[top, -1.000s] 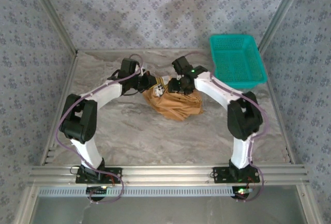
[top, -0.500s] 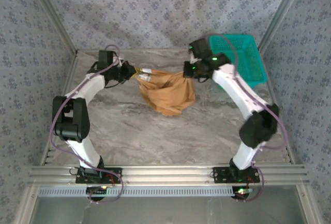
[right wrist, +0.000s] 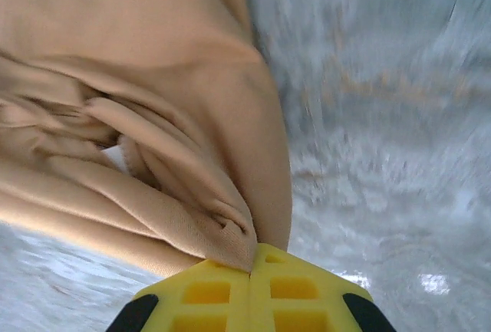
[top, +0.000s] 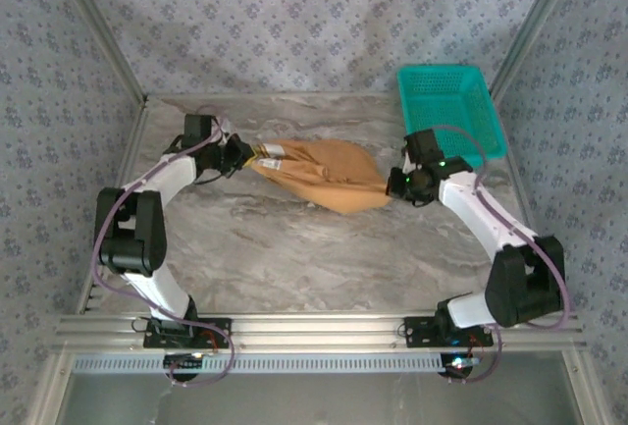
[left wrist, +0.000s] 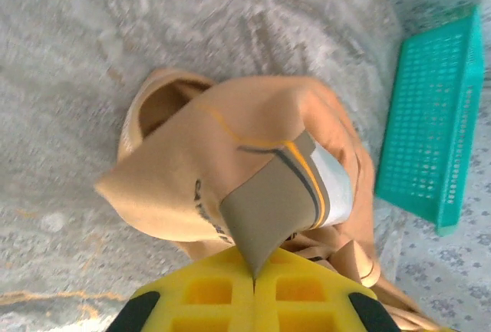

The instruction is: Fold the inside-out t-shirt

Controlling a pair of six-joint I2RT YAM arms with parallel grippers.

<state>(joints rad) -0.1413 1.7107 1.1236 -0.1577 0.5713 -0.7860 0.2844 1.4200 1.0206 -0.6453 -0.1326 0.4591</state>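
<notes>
The tan inside-out t-shirt (top: 319, 172) is stretched between both arms over the middle of the table, bunched and sagging. My left gripper (top: 245, 157) is shut on its left end, where a grey, orange and white printed patch (left wrist: 295, 194) runs into the yellow jaws (left wrist: 254, 274). My right gripper (top: 391, 186) is shut on the right end; folds of tan cloth (right wrist: 153, 156) converge into its closed yellow jaws (right wrist: 251, 271). An open sleeve or neck hole (left wrist: 157, 102) faces the left wrist camera.
A teal plastic mesh basket (top: 449, 113) stands at the back right corner, close behind the right arm, also in the left wrist view (left wrist: 433, 117). Marbled grey tabletop (top: 294, 248) lies in front of the shirt. Patterned walls enclose the table.
Both arms moved apart, pulling the shirt from a crumpled heap into a stretched band. The right gripper closed on the cloth, then swung out to the right and slightly toward the front.
</notes>
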